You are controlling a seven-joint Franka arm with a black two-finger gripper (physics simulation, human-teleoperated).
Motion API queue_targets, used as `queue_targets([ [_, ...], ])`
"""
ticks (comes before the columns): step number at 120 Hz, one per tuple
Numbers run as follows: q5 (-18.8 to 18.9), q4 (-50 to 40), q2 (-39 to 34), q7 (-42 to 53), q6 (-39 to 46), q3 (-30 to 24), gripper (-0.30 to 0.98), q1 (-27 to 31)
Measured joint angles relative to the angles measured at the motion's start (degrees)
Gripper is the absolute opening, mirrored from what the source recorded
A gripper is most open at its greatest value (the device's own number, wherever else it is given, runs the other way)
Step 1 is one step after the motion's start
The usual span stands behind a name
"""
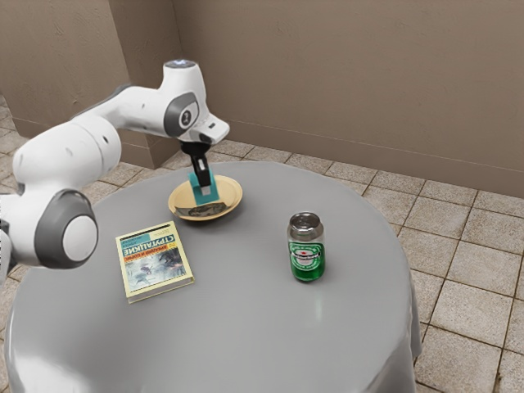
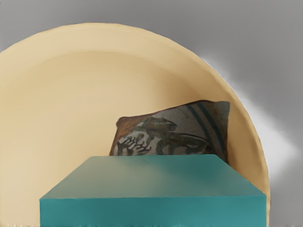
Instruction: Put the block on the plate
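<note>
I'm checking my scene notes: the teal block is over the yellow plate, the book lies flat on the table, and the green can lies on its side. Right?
Not quite: the exterior view shows the green can standing upright. The teal block is over the yellow plate, and the book lies flat on the table.

Looks like plain indoor room, perhaps in home; can't pin down exact kind. Walled in bare brown (image 1: pixel 327 74), floored with square beige tiles (image 1: pixel 467 315). Furnished with 1 round, grey-clothed table (image 1: pixel 246 327), set with paperback (image 1: pixel 157 266), yellow plate (image 1: pixel 237 196), Heineken can (image 1: pixel 307 258).
</note>
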Motion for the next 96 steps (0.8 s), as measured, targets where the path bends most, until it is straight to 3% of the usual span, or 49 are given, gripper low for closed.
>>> queue_targets([
  [66, 0.6, 4.7, 4.2, 4.5, 1.1, -0.7, 0.38, 2.4],
  [96, 0.5, 4.5, 4.2, 6.2, 1.2, -0.9, 0.58, 2.5],
])
